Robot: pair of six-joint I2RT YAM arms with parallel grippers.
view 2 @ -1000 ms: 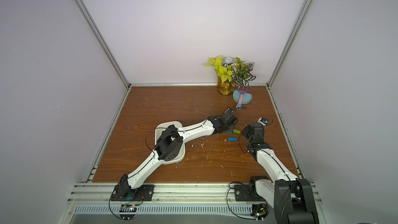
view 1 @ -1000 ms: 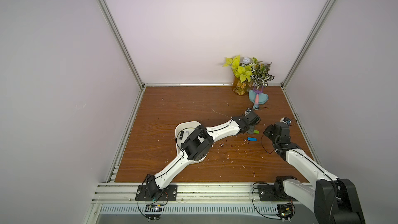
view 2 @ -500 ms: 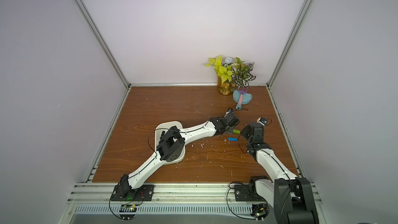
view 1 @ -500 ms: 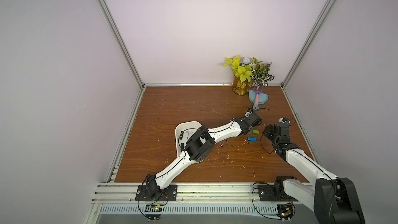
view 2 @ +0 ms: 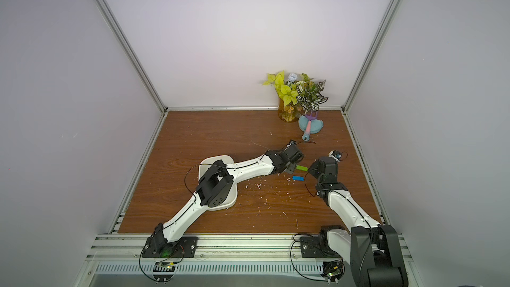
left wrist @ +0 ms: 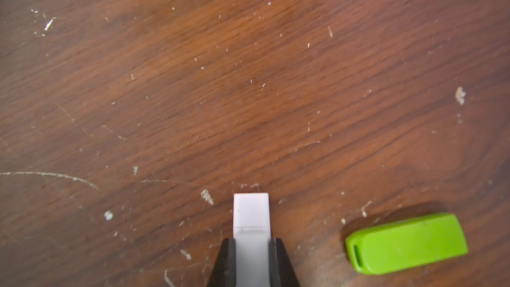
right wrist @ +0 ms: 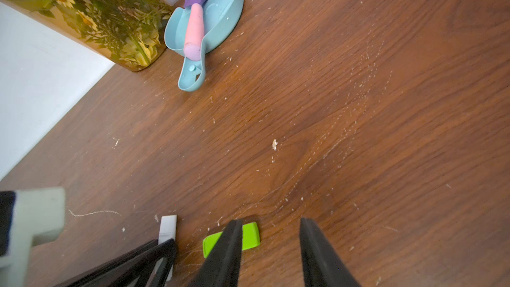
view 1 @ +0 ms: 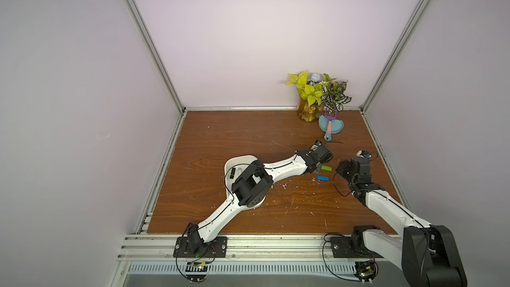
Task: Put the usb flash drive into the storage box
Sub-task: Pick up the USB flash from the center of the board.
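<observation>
Step in hand was the pick-up: the left gripper had pinched shut on the white usb stick, gripping it by the sides w/ much of its length poking out ahead of the black fingers; the stick seemed to lie flat on the wooden table, not yet lifted (hard to be sure from the wrist view). The green stick lay just beside it, not touching; the blue stick lay a bit nearer the robot; both were loose on the table. The storage box sat well apart from the grip, partly under the left arm's elbow, w/ a black stick already inside. The right gripper hovered near the green stick, jaws partly apart, holding nothing.

Next move, as I'd judge it: lift straight up w/o nudging the green stick; swing back across to the box; lower over a bare part of it; then let go. The hold was near one end, so the stick might twist on the way.

Vs. a second earlier: the left jaws had stood clearly wider and had since closed in; the left wrist had shifted only slightly; green & blue sticks, box and right arm looked unmoved.
</observation>
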